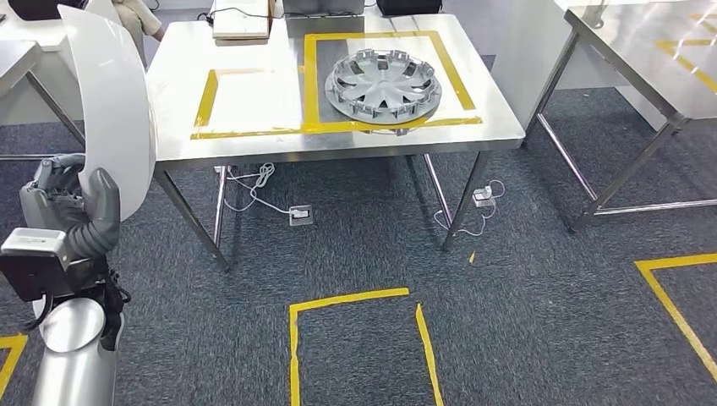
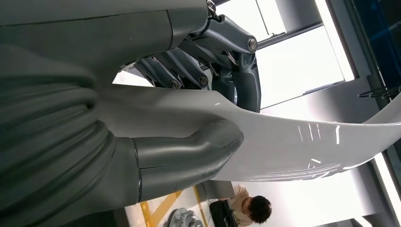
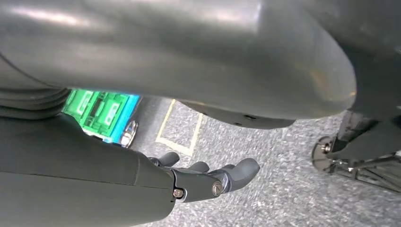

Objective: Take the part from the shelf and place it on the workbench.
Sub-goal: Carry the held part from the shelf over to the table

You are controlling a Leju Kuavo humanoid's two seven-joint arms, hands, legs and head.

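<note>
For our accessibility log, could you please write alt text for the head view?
The left hand holds a curved white panel upright at the picture's left. Ahead stands a steel workbench with yellow tape outlines, a silver wheel cover lying in the right-hand one; grey carpet lies below.

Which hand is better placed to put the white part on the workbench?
The left. The left hand already holds the white curved part, thumb pressed on its surface, and the workbench stands ahead. The right hand hangs over the carpet, holding nothing.
</note>
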